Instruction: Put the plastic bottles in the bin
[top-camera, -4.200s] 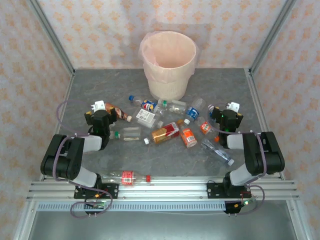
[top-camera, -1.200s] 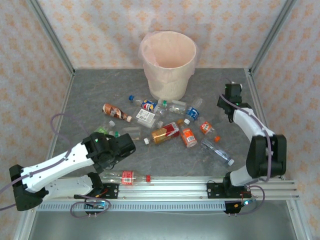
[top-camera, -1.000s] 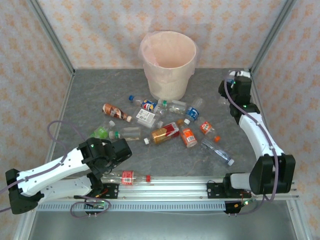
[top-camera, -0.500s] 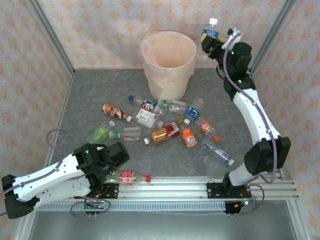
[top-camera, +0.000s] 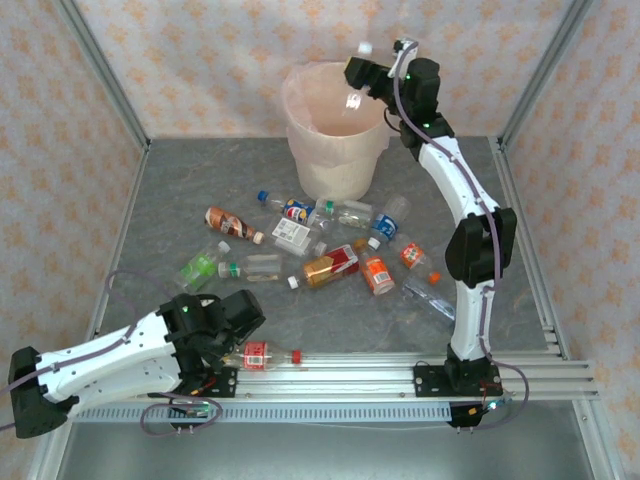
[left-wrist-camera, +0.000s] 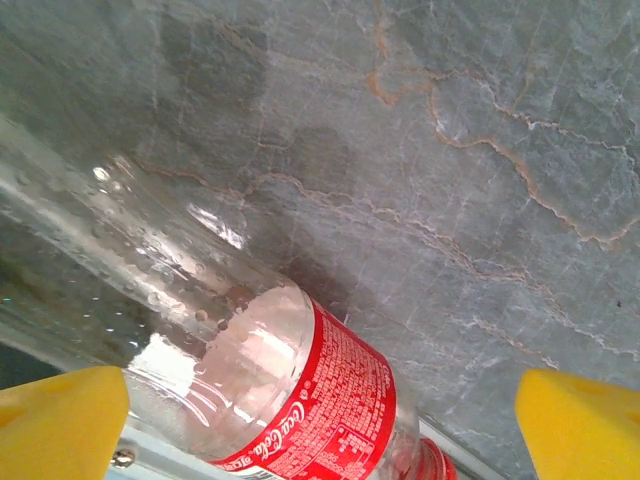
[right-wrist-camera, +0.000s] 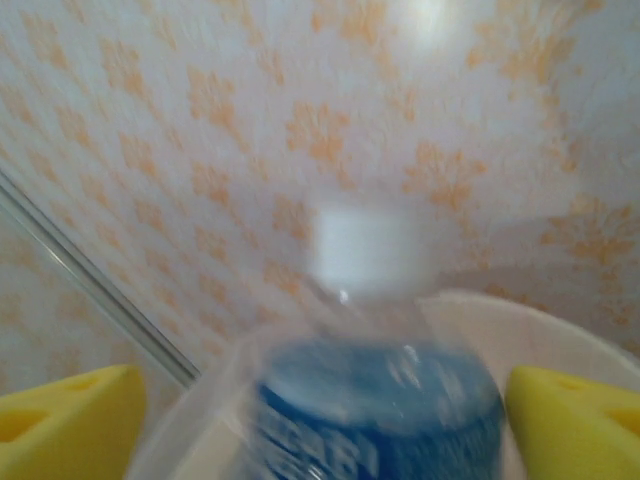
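My right gripper (top-camera: 358, 74) is up over the right rim of the cream bin (top-camera: 340, 150), its jaws open. Between its yellow fingers (right-wrist-camera: 70, 420) a clear bottle (right-wrist-camera: 375, 400) with a blue label and a white cap (top-camera: 366, 47) shows blurred, above the bin's rim (right-wrist-camera: 560, 330). My left gripper (left-wrist-camera: 320, 425) stands open low over a clear bottle with a red label (left-wrist-camera: 340, 400) that lies along the table's front edge (top-camera: 258, 354). Several more plastic bottles (top-camera: 330, 265) lie scattered mid-table.
The scattered ones include an amber bottle (top-camera: 228, 222), a green-tinted one (top-camera: 200, 266) and a clear one (top-camera: 435, 300) near the right arm. The aluminium rail (top-camera: 350, 370) runs just in front of the red-label bottle. Frame posts and patterned walls close in the table.
The right arm swung left from beside the bin to over its rim, and its jaws went from shut on the blue-label bottle to open. The left gripper crept closer to the red-label bottle.
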